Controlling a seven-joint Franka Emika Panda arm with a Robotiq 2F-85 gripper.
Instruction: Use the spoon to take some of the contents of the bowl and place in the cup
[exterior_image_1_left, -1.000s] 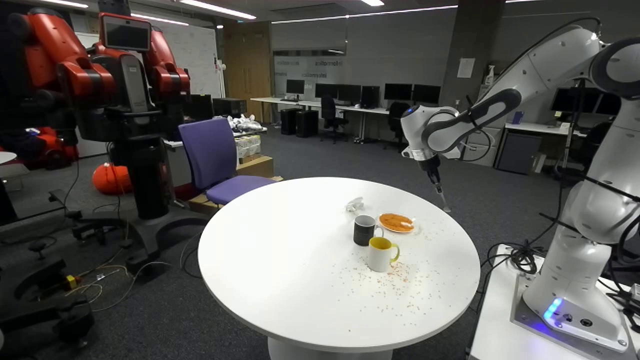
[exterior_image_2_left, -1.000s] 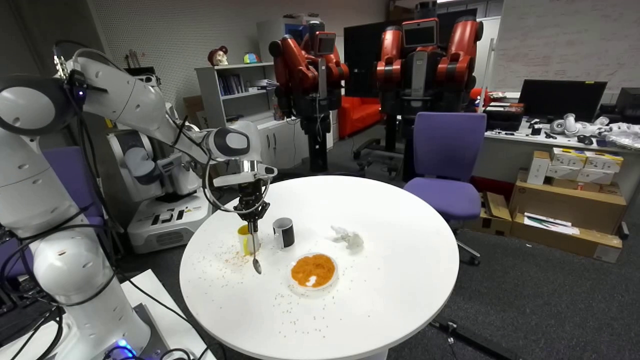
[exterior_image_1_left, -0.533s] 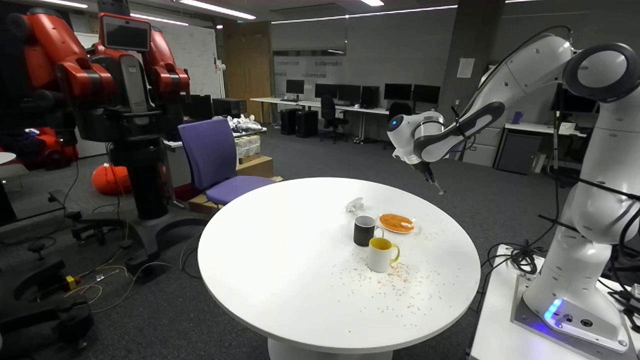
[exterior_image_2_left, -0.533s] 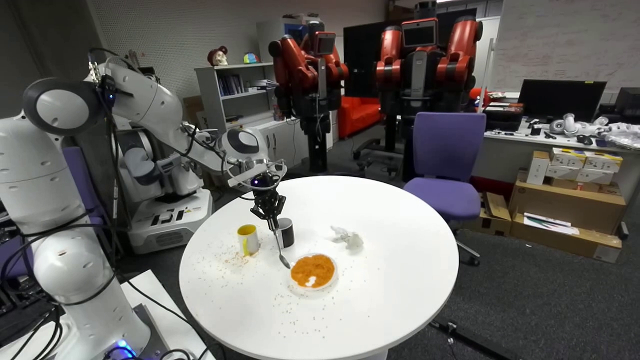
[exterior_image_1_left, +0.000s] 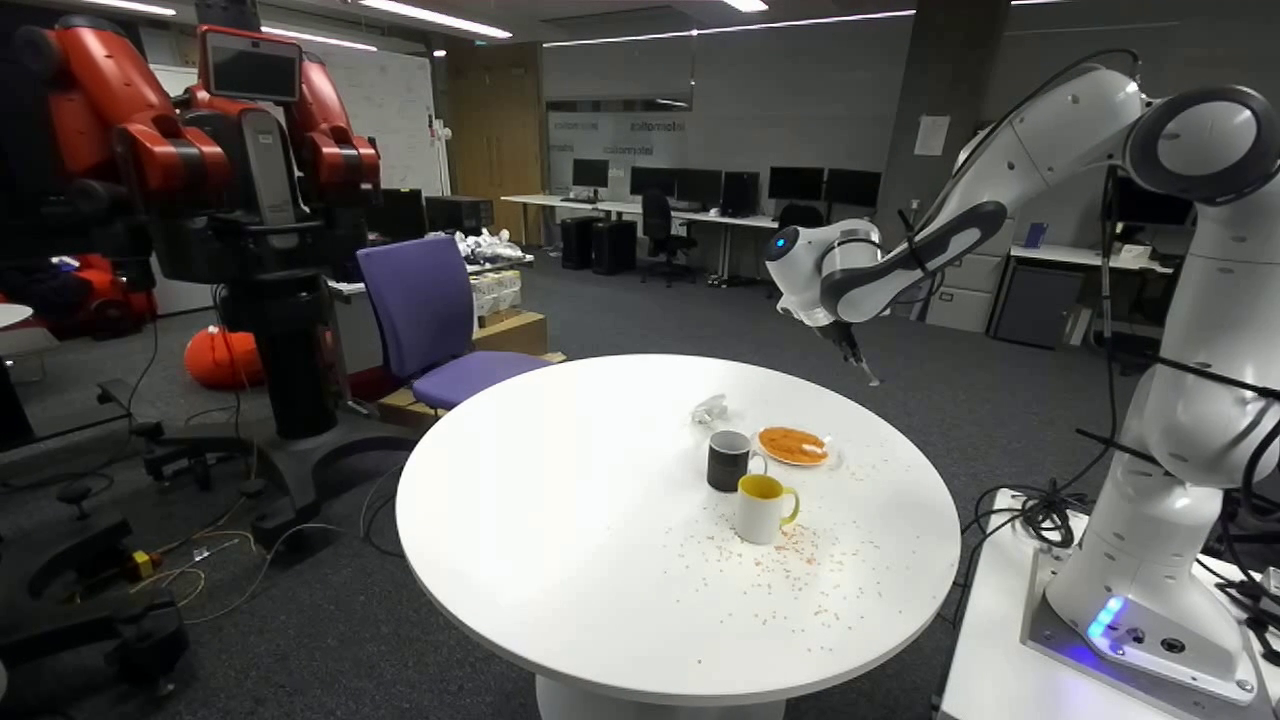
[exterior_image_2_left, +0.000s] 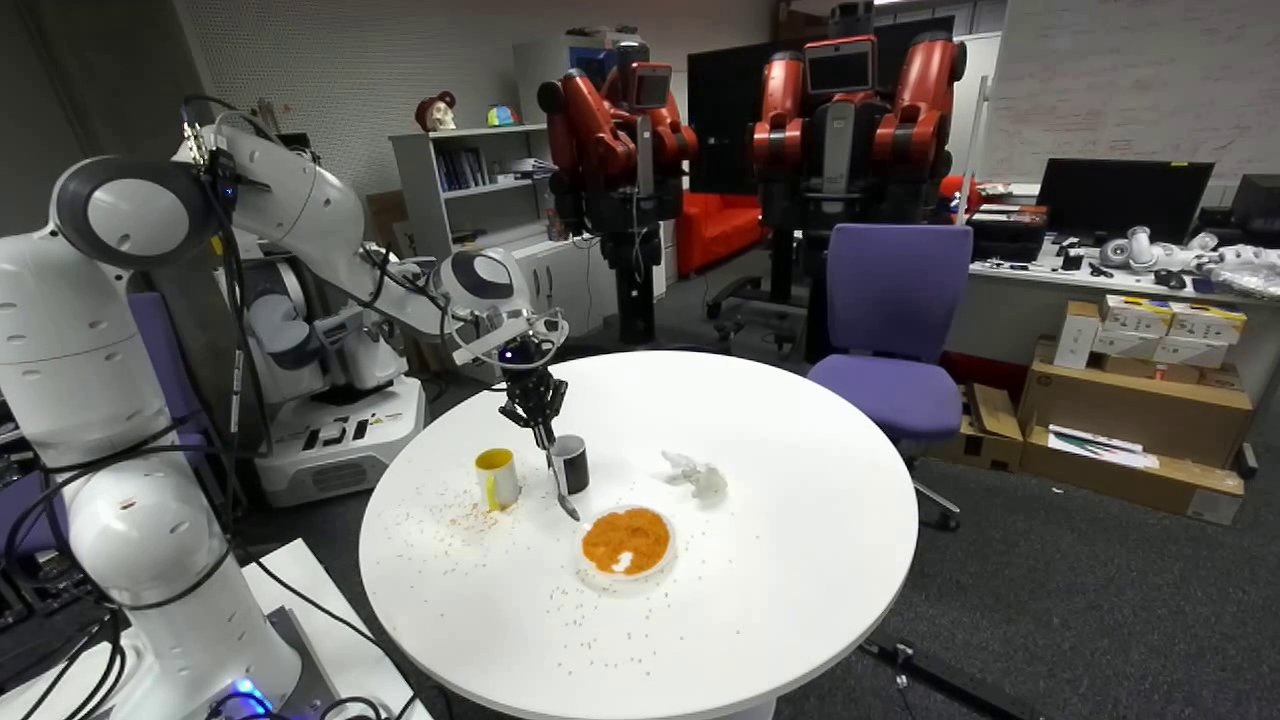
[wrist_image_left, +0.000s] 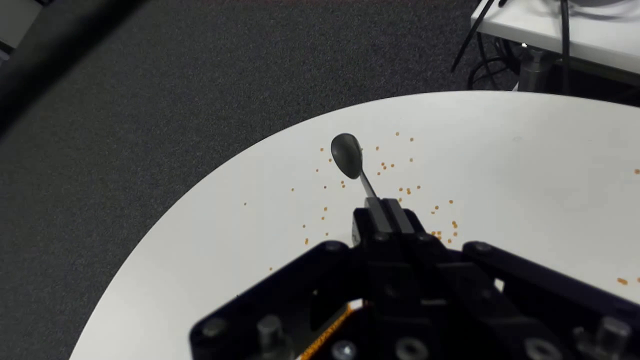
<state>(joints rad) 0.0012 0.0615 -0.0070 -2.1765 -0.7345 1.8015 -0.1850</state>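
Observation:
My gripper (wrist_image_left: 384, 202) is shut on the handle of a metal spoon (wrist_image_left: 347, 154). No orange grains show on the spoon in the wrist view. In both exterior views, the gripper (exterior_image_2_left: 543, 437) (exterior_image_1_left: 853, 352) holds the spoon (exterior_image_2_left: 570, 508) (exterior_image_1_left: 873, 379) tilted, in the air above table height. The shallow round bowl (exterior_image_2_left: 621, 563) (exterior_image_1_left: 815, 447) holds orange grains with a bare patch. The white mug with yellow inside (exterior_image_1_left: 760, 515) (exterior_image_2_left: 502, 482) and the dark mug (exterior_image_1_left: 727, 465) (exterior_image_2_left: 572, 466) stand upright; both are out of the wrist view.
A crumpled clear plastic piece (exterior_image_1_left: 710, 409) (exterior_image_2_left: 697, 477) lies on the round white table (exterior_image_1_left: 560, 560) (exterior_image_2_left: 780, 600). Orange grains are scattered on the table, thickest beside the yellow mug. A purple chair (exterior_image_1_left: 460, 375) (exterior_image_2_left: 888, 400) stands by the table.
My gripper has carried the spoon from beside the yellow mug past the dark mug toward the bowl, and the spoon has tilted. In the last half second it rose slightly. The mugs and bowl have not moved.

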